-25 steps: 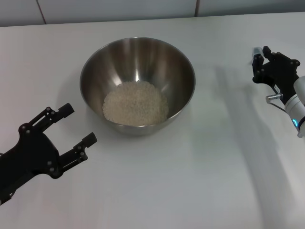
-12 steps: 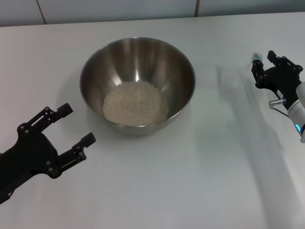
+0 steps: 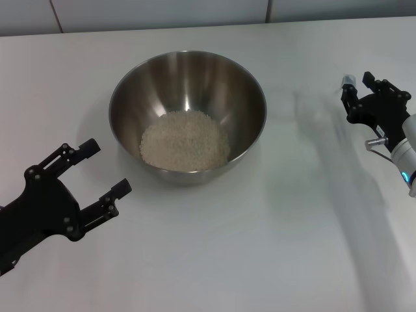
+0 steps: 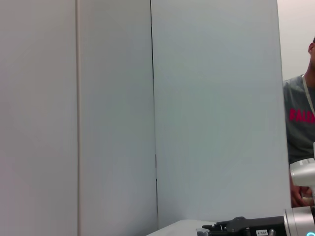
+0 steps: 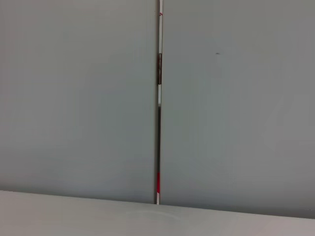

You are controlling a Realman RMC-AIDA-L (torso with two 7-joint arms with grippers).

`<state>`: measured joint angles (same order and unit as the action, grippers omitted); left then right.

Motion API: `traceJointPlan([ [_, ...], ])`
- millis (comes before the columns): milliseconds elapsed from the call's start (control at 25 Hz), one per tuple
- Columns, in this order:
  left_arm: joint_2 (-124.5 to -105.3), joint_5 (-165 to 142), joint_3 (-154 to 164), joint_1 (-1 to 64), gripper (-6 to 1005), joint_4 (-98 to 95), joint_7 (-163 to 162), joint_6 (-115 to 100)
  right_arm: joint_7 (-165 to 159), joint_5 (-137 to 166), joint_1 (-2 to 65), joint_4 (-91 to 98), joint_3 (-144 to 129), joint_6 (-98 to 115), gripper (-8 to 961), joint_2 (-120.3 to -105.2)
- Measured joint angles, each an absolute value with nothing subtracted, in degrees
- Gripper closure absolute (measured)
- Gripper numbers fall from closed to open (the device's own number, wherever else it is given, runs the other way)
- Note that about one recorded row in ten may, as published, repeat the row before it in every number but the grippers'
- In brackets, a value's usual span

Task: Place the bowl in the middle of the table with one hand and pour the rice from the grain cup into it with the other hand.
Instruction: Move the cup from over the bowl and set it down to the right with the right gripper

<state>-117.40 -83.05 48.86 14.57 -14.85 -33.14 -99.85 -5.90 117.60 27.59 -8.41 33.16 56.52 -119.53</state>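
The steel bowl (image 3: 187, 78) stands in the middle of the white table (image 3: 260, 247), with a heap of off-white rice (image 3: 185, 140) in its bottom. My left gripper (image 3: 107, 168) is open and empty, well above the table's front left, a short way from the bowl. My right gripper (image 3: 358, 82) is at the right edge, with its fingers apart and nothing between them. Just left of it a faint clear outline, seemingly the grain cup (image 3: 316, 109), stands on the table, right against the tip of one finger. The right gripper also shows far off in the left wrist view (image 4: 246, 227).
A grey wall (image 3: 162, 13) runs along the table's far edge. Both wrist views show mostly wall panels (image 5: 157, 98). A person in a grey shirt (image 4: 300, 123) stands beyond the table in the left wrist view.
My right gripper has barely moved. The left gripper, bowl and rice have stayed put.
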Motion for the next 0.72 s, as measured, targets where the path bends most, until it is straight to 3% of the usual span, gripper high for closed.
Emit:
traceJointPlan([
  [720,-117.42,-83.1,49.0,14.6,210,-14.9,-33.1,-100.0,-6.3,117.6,25.5,-8.7,32.1,57.2,346,-119.53],
])
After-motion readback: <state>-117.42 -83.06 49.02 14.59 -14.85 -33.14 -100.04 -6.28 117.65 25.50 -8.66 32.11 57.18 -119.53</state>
